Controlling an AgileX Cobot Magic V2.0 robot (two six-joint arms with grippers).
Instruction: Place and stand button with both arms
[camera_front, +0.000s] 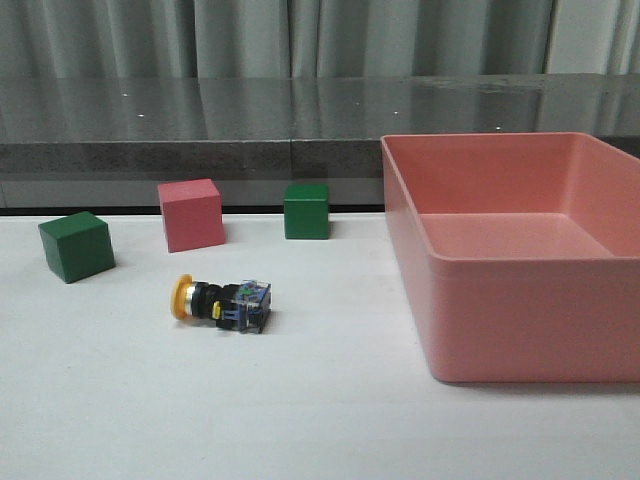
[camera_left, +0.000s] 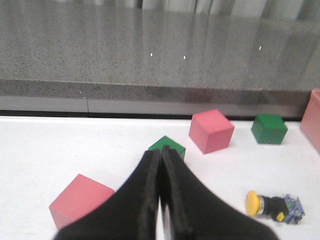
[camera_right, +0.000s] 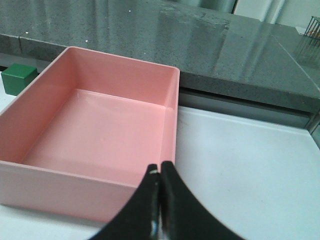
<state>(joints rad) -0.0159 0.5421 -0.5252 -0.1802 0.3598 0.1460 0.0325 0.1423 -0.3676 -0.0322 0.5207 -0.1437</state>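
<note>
While the front view shows neither arm, we see both grippers in the wrist views. Our left gripper (camera_left: 160, 200) has its fingers pressed together, holding nothing, above the white table (camera_front: 320, 420); its view adds a second pink cube (camera_left: 80, 199) near the fingers, which the front view lacks. Our right gripper (camera_right: 160, 200) is likewise closed and empty, above the near wall of the pink bin (camera_front: 520, 300). The button (camera_front: 220, 301) lies on its side on the table, yellow cap to the left, in front of a pink cube (camera_front: 191, 214) flanked by two green cubes (camera_front: 76, 245) (camera_front: 306, 210). Behind runs a grey ledge (camera_front: 200, 120) and curtains (camera_front: 300, 35).
</note>
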